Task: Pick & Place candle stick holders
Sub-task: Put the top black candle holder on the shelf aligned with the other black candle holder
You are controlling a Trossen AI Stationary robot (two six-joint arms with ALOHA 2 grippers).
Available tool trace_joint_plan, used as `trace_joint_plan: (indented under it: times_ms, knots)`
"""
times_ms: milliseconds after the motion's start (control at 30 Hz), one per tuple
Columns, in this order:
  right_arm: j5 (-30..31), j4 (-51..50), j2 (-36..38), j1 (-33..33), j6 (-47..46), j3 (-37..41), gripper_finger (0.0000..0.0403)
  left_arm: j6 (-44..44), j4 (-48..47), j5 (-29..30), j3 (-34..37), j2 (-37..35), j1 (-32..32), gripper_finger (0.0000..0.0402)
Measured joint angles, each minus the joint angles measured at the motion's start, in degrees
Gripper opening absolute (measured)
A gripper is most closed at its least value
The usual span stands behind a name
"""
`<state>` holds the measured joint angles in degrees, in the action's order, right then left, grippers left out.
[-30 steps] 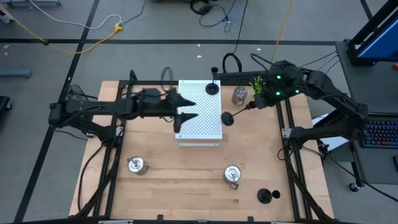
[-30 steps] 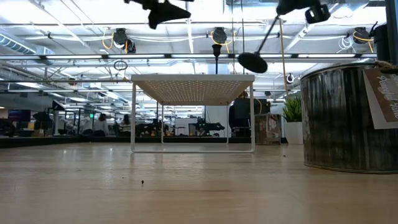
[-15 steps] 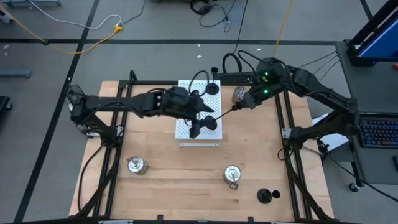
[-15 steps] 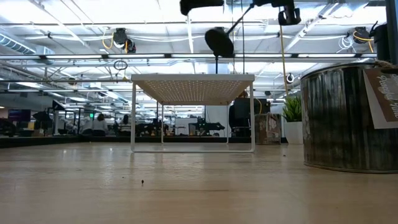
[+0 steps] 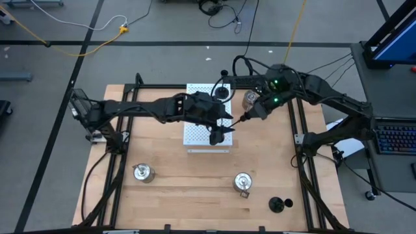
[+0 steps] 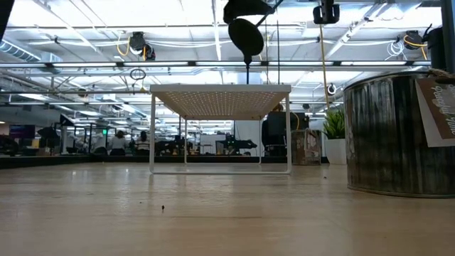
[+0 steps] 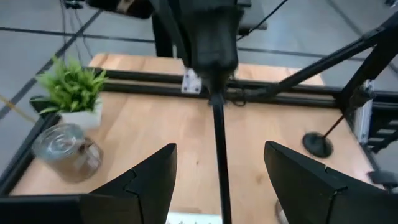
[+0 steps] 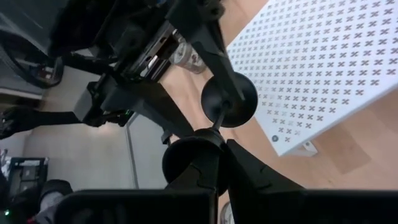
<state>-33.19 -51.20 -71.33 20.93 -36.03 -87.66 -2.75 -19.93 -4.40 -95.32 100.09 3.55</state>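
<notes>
Grippers meet over the white board (image 5: 207, 120), above its right edge. The right gripper (image 5: 250, 114) is closed on the thin stem of a black holder (image 5: 229, 123), carried tilted in the air with its round base (image 6: 245, 35) toward the left arm. The left gripper (image 5: 218, 132) sits at that base with its fingers (image 7: 144, 182) spread wide, one on each side of the stem and not touching it.

On the board's far right corner stands a second black holder (image 5: 223, 91), upright. A silver holder (image 5: 250, 99) sits just right of the board's far end, beside the green plant (image 7: 71, 87). Two more silver holders lie nearer than the board: one (image 5: 142, 172) to its left, one (image 5: 243, 182) to its right. A third black holder (image 5: 279, 205) rests well right of the board at the table's (image 5: 188, 188) near edge.
</notes>
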Motion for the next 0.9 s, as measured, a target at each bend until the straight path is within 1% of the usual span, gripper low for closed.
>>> trace_joint_plan:
  times_ms: [200, 300, 400, 633, 900]
  knots:
    - [0.12, 0.01, 0.02, -1.26, 0.73, 0.0, 0.0004, -1.53, -0.4, -0.61, -1.45, 1.04, -0.07, 0.0248]
    - [0.19, 0.21, 0.02, -1.62, 0.74, 0.0, 0.0004, -2.86, -0.37, -0.62, -1.45, 1.04, -0.07, 0.0238]
    - [0.31, 0.55, 0.02, -1.94, 0.94, 0.0, 0.0004, -3.65, -0.13, -0.64, -1.45, 1.04, -0.07, 0.0208]
    - [0.35, 1.19, 0.02, -1.97, 1.37, 0.0, 0.0004, -3.78, 0.56, -0.64, -1.45, 1.04, -0.07, 0.0117]
    - [0.42, 2.46, 0.02, -1.97, 1.69, 0.0, 0.0004, -4.06, 0.56, -1.73, -1.45, 1.01, -0.05, 0.0042]
